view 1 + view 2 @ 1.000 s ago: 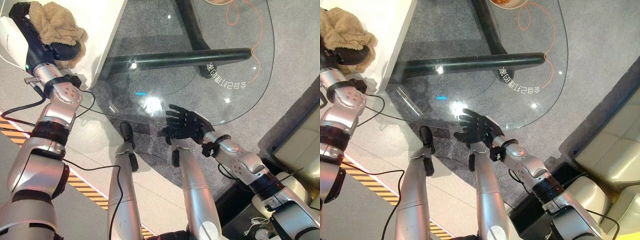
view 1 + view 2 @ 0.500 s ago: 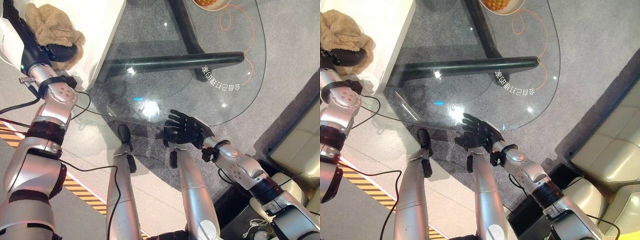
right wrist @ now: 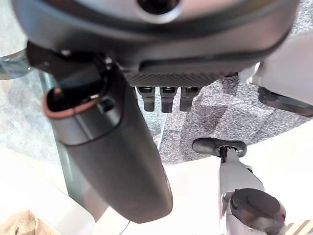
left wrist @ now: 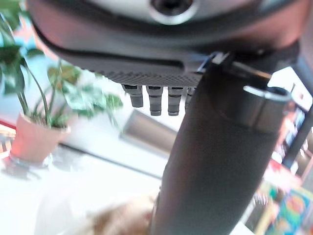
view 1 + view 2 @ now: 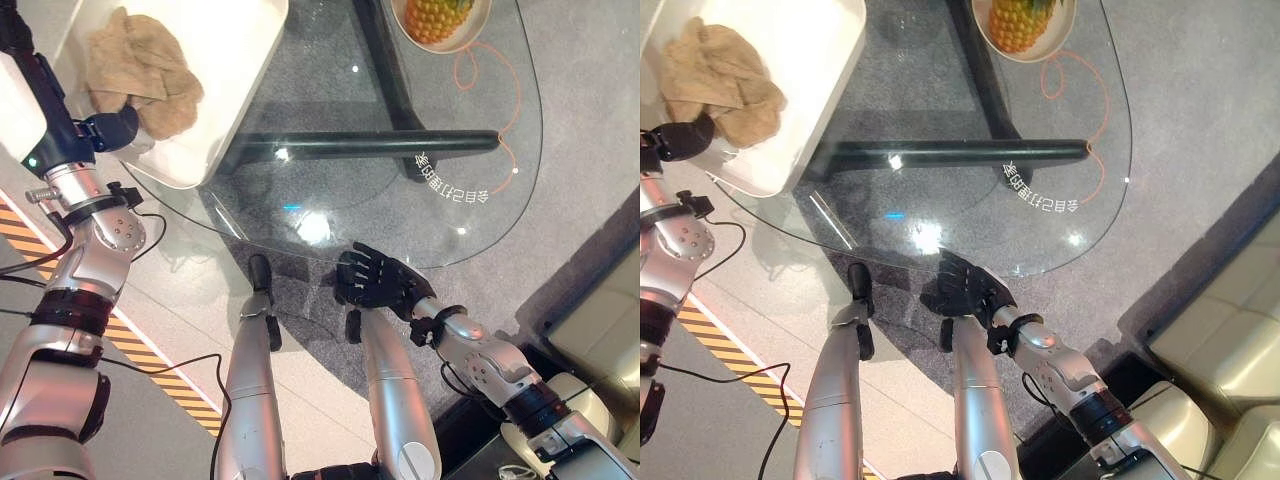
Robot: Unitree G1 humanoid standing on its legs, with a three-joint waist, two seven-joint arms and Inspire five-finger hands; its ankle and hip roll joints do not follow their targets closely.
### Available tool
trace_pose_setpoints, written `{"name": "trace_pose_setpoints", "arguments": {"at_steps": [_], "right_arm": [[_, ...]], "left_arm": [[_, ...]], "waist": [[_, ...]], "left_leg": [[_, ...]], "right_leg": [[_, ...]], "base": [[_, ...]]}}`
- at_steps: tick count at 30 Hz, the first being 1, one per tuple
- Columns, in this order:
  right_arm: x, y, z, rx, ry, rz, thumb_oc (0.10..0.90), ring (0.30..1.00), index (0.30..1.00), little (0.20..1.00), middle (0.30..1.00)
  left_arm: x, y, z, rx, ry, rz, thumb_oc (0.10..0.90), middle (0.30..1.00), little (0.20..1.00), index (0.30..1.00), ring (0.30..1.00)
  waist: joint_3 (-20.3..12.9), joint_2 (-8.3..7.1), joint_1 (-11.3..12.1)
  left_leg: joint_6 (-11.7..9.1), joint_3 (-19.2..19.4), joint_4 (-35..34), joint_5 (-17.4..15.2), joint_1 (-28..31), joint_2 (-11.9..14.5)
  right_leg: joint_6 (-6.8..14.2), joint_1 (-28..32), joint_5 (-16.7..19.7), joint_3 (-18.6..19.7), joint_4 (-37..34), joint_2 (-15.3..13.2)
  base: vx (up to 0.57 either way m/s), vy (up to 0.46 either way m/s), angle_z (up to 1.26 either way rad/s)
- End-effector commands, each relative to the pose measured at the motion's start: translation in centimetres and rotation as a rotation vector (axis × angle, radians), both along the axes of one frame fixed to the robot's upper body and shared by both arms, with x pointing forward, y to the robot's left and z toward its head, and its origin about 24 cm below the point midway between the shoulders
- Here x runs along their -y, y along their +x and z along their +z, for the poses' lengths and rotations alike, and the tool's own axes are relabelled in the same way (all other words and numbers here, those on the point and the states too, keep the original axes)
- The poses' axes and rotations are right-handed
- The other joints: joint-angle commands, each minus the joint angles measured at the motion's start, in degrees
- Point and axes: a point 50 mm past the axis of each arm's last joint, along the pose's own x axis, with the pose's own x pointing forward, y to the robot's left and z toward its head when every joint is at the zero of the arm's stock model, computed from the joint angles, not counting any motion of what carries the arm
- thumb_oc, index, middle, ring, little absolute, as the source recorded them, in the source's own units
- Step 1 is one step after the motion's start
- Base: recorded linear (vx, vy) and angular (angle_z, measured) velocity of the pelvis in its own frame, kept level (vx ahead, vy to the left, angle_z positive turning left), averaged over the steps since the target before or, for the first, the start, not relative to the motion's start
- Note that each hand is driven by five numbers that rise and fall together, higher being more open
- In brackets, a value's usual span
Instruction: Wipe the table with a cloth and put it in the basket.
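One step seems left to us: drawing the left hand [image 5: 108,128] back without dragging the cloth [image 5: 140,72] out again. To do it well we should lift the hand straight up over the rim, so nothing snags on the wall of the basket [image 5: 235,60].

Our cloth lies bunched inside the white basket, which sits on the far left part of the glass table [image 5: 480,200]. Our left hand reaches over the near rim and sits just beside the cloth, perhaps touching its edge; the fingers are spread, not pinching it. Our right hand [image 5: 378,282] hovers at the near edge of the table, fingers spread and straight, well apart from the cloth.
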Motion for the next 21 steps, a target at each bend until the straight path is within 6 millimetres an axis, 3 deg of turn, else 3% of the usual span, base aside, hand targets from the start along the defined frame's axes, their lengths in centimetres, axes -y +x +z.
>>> {"name": "trace_pose_setpoints", "arguments": {"at_steps": [1, 5, 9, 14, 21], "right_arm": [[-0.3, -1.5, 2.2, 0.139, 0.074, 0.026, 0.800, 0.900, 0.900, 0.900, 0.900], [-0.1, -1.9, 1.8, 0.129, 0.079, 0.011, 0.800, 0.900, 0.900, 0.900, 0.900], [0.4, -2.3, 0.9, 0.109, 0.086, -0.007, 0.800, 0.900, 0.900, 0.900, 0.900], [1.1, -2.9, -0.9, 0.064, 0.076, -0.028, 0.800, 0.900, 0.900, 0.900, 0.900], [2.1, -4.0, -4.6, -0.053, 0.029, -0.067, 0.800, 0.900, 0.900, 0.900, 0.900]], "left_arm": [[0.4, -2.5, 3.6, 0.249, 0.109, -0.021, 0.800, 0.900, 0.900, 0.900, 0.900], [1.2, -3.2, 2.2, 0.202, 0.132, -0.093, 0.800, 0.900, 0.900, 0.900, 0.900], [1.9, -3.6, -0.8, 0.088, 0.089, -0.202, 0.800, 0.900, 0.900, 0.900, 0.900], [3.3, -4.3, -6.1, -0.113, -0.018, -0.370, 0.800, 0.900, 0.900, 0.900, 0.900], [6.2, -5.8, -14.2, -0.445, -0.248, -0.552, 0.800, 0.900, 0.900, 0.900, 0.900]], "waist": [[-1.1, 3.39, 2.3], [-1.1, 3.79, 3.4], [-1.1, 4.11, 4.4], [-1.1, 4.23, 5.7], [-1.1, 3.98, 7.6]], "left_leg": [[5.1, 3.6, -1.9, -4.5, 4.8, -5.4], [4.7, 3.0, -2.6, -4.0, 6.9, -5.7], [4.2, 2.2, -3.8, -3.5, 10.3, -6.0], [3.2, 0.9, -5.2, -2.8, 15.6, -6.3], [1.9, -1.2, -8.9, -1.7, 26.8, -6.4]], "right_leg": [[0.2, 2.5, 2.2, -2.1, -4.0, 3.7], [-0.2, 4.9, 0.8, -2.9, -3.3, 3.8], [-0.6, 8.4, -0.8, -3.5, -3.1, 4.3], [-0.9, 14.1, -2.2, -3.8, -3.8, 4.5], [-0.8, 27.2, -2.7, -4.9, -7.8, 3.5]], "base": [[-0.03, -0.101, 0.16], [-0.03, -0.098, 0.07], [-0.03, -0.117, 0.04], [-0.03, -0.129, 0.07], [-0.01, -0.166, 0.06]]}}
